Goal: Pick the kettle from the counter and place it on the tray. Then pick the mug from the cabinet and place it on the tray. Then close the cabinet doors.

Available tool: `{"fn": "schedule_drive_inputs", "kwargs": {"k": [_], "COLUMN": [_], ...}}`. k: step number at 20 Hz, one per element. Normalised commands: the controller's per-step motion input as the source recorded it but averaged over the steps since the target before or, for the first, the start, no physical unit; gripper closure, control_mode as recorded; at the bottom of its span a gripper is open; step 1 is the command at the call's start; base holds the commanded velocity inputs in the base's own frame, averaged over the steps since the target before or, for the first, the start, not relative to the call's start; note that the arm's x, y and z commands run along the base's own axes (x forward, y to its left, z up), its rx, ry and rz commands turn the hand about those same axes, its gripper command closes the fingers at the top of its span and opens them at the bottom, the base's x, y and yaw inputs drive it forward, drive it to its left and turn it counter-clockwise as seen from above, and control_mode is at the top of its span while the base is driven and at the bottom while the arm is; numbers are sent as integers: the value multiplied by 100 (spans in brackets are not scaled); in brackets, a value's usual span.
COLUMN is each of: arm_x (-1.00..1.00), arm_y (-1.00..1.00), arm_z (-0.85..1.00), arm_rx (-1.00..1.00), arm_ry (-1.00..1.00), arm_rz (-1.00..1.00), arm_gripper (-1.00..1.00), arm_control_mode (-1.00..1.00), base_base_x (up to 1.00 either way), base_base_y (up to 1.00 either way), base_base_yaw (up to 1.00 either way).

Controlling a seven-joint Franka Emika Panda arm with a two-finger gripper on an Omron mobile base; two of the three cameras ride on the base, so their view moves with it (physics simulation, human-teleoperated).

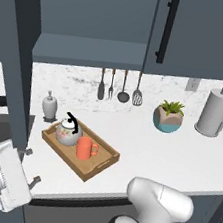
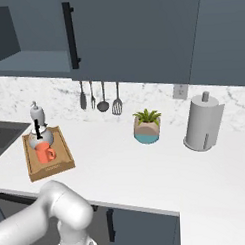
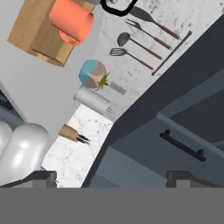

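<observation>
**Left base view: tray loaded, cabinet door open**

Left base view shows the small round white kettle point(image 1: 68, 132) and plain orange mug point(image 1: 84, 148) side by side on the light-brown wooden tray point(image 1: 104, 165), on the white marble-look worktop point(image 1: 178, 154). The gripper point(image 3: 109, 178) is open and empty, freed for the dark slate-blue cabinet door point(image 1: 198, 35).

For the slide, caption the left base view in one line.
Kettle and orange mug sit together on the wooden tray beneath an open cabinet.
</observation>
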Motion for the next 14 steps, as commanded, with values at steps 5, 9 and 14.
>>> {"fn": "schedule_drive_inputs", "kwargs": {"k": [5, 9, 14], "arm_x": [-49, -34, -5], "arm_y": [18, 3, 0], "arm_z": [33, 23, 10], "arm_rx": [-1, 0, 0], "arm_ry": [-10, -4, 3], "arm_rz": [-14, -18, -17], "arm_gripper": [-100, -100, -100], "arm_control_mode": [-100, -100, -100], "base_base_x": [0, 0, 0], "base_base_y": [0, 0, 0], "base_base_yaw": [0, 0, 0]}}
